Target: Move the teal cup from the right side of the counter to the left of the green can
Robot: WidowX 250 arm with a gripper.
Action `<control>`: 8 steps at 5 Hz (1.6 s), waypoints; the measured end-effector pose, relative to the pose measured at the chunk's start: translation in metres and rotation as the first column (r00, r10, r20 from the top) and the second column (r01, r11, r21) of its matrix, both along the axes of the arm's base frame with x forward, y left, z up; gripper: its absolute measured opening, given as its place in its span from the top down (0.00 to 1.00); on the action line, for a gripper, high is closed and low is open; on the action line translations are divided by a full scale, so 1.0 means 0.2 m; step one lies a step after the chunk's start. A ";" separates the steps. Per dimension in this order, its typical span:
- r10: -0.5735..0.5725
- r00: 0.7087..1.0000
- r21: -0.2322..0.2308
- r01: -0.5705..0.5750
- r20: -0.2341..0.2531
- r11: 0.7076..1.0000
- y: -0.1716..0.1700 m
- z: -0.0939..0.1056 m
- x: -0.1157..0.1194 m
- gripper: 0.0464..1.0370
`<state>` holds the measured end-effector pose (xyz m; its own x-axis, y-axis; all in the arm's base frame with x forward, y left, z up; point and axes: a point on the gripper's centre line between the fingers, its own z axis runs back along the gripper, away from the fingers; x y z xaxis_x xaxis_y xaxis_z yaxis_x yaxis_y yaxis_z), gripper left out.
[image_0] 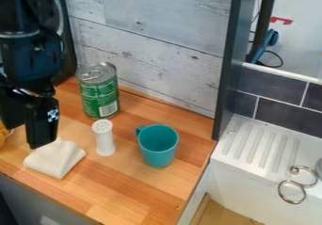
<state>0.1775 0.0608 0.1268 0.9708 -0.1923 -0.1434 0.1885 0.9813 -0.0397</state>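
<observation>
Surface: wooden counter (138,191), backed by pale weathered boards (148,52); a white ridged drainboard (258,146) beyond its right end. Landmark for all places: the white shaker (104,138), upright.

Gripper (27,137): picture-left of the shaker, hanging down over the counter. Jaws appear parted, one tip left of and higher in the view than the other; nothing seen held.

Nearest thing: a folded white cloth (54,158), flat on the wood, just left of the shaker and apart from it.

Key relation: the cloth lies below and slightly right of the gripper in the view, between it and the shaker's foot. The nearer tip overlaps the cloth's upper left edge by line of sight; contact or height of clearance cannot be told. Cloth roughly square, no strong long axis; its sides run aslant to the counter's front edge.

Others: green can (99,92), upright, behind the shaker, silver lid up. Teal cup (157,146), upright, right of the shaker, handle on the side towards it. Yellow object (4,132), far left of the shaker, partly cut off; kind not determined.
</observation>
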 end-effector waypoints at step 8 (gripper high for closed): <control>-0.553 0.826 0.011 0.555 0.108 0.832 -0.24 -0.25 0.71 0.04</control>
